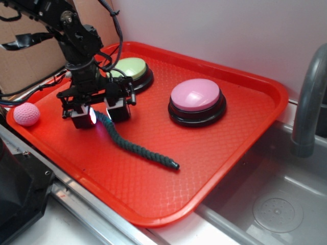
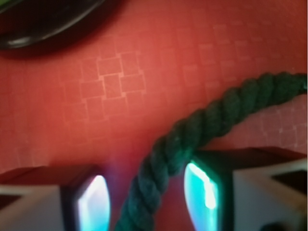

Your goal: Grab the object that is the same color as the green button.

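The dark green twisted rope lies wavy on the red tray, running from the gripper toward the tray's front right. My gripper is down at the tray surface, open, straddling the rope's left end. In the wrist view the rope passes between the two lit pads, close to the right one and with a gap on the left. The pale green button on its black base stands just behind the gripper; its base shows at the wrist view's top left.
A larger pink domed button stands right of centre on the tray. A small pink ball rests by the tray's left rim. A steel sink and grey faucet are to the right. Cardboard stands behind the arm.
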Controlling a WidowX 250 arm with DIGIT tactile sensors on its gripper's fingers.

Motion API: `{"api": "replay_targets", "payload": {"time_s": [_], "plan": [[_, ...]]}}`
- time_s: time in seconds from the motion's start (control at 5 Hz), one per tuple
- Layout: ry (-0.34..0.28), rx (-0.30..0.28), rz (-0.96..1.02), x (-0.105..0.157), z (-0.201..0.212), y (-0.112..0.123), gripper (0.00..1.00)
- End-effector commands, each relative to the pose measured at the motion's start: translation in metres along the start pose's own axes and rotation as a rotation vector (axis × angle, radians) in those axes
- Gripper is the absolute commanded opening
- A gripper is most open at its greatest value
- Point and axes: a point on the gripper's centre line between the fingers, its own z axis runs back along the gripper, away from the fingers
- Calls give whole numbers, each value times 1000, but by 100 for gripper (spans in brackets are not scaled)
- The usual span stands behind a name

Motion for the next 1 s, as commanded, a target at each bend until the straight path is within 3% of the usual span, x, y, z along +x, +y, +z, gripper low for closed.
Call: {"api": "replay_targets", "payload": {"time_s": [0.0,0.2,0.6,0.8], "plan": [[-16,0,-18,-1,2,7,0],[-83,-5,-109,4,25,4,0],[-106,27,-499,4,102,-5,0],[-37,-24,-737,-6,132,-9,0]]}}
